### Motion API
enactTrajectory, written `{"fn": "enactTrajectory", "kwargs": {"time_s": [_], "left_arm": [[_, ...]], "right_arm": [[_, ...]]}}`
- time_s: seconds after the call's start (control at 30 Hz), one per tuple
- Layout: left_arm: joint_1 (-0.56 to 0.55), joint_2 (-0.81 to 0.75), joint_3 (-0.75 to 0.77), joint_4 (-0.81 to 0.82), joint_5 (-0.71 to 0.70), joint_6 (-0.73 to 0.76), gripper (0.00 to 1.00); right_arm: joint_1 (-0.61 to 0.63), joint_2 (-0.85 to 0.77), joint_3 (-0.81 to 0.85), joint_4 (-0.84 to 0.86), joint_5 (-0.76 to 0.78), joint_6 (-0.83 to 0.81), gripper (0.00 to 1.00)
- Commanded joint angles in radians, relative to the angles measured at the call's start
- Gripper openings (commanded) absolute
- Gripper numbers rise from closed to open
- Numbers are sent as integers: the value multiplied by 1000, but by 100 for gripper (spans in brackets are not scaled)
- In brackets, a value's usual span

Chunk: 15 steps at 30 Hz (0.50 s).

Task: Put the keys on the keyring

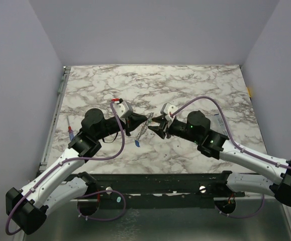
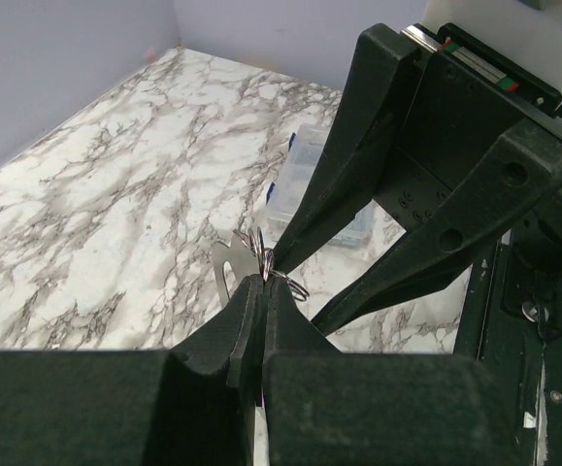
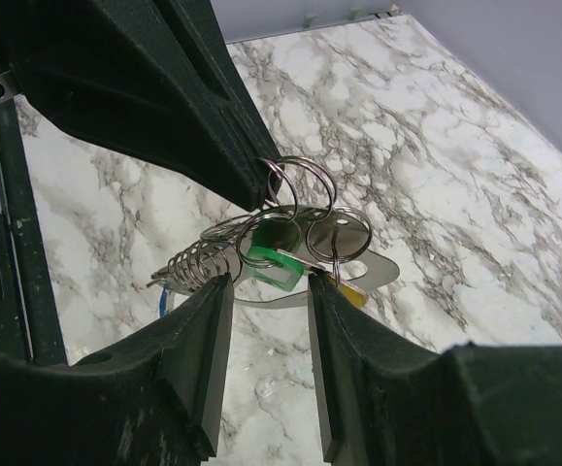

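Closest in the left wrist view are the left gripper's [image 2: 263, 282] own dark fingers, pressed together with the keyring [image 2: 259, 245] pinched at their tips. Small wire rings stand up just above the pinch, and a flat silvery piece juts out to the left of it. The right gripper [image 2: 298, 291] reaches in from the upper right with its two fingers spread; one tip ends right by the rings. Behind them a clear box [image 2: 305, 170] sits on the marble table [image 2: 96, 214].

In the right wrist view, the right gripper [image 3: 269, 286] has its jaws apart, one finger to each side of the green key [image 3: 271, 257]. I can't tell whether either finger touches it. The yellow key [image 3: 350, 293] peeks out just past the right-hand finger. Both keys hang against the keyring's [image 3: 305, 184] cluster of rings and its flat oval loop, all of it held above the table. The left gripper [image 3: 256, 189] comes down from the upper left and is clamped on the top rings. A coiled bit of chain trails off to the left, with a scrap of blue under it.

From above, the two arms meet nose to nose over the middle of the table. The left gripper [image 1: 140, 120] and right gripper [image 1: 155, 125] are just beside each other, and the keyring [image 1: 144, 128] is between them. Its chain slants down towards the near edge, and the blue key [image 1: 136, 143] is at its lower end. That key hangs above the marble. A screwdriver [image 1: 71, 130] lies well off to the left, beside the left arm.
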Motion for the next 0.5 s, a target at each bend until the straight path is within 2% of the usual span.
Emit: {"fn": "enactTrajectory", "kwargs": {"time_s": [0.0, 0.3, 0.47], "left_arm": [[-6, -12, 18, 47, 14, -3, 0], [-6, -17, 17, 54, 35, -11, 0], [-6, -18, 16, 60, 44, -15, 0]], "right_arm": [[-5, 6, -22, 25, 11, -4, 45], [-15, 18, -23, 43, -4, 1, 48], [-28, 36, -7, 46, -27, 7, 53]]}}
